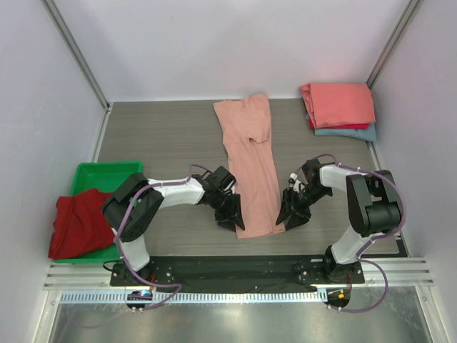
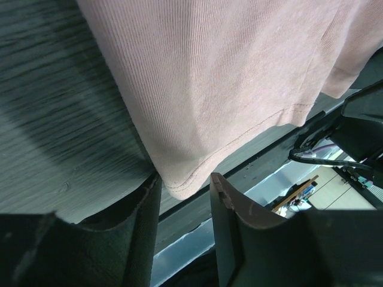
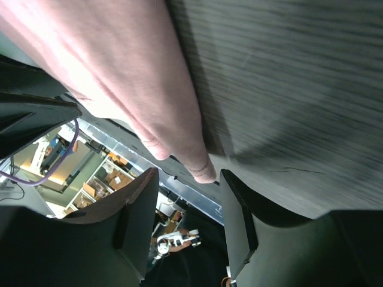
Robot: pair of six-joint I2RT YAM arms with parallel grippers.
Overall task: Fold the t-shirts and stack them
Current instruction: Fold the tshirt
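Dusty-pink t-shirt [image 1: 250,164] is lying flat mid-table [image 1: 164,136] as a long narrow strip, folded lengthwise and running from the far edge to its stitched hem nearest the arms. Coral-red t-shirt [image 1: 339,103] is sitting folded atop the far-right stack, with the blue-grey t-shirt [image 1: 353,133] peeking out beneath. Dark red t-shirt [image 1: 78,221] is slumping, crumpled, over the green tray [image 1: 107,171] at left.

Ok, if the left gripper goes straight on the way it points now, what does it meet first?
The hem corner of the dusty-pink t-shirt, lying between the open jaws of the left gripper; past it, the table. How close is hard to judge.
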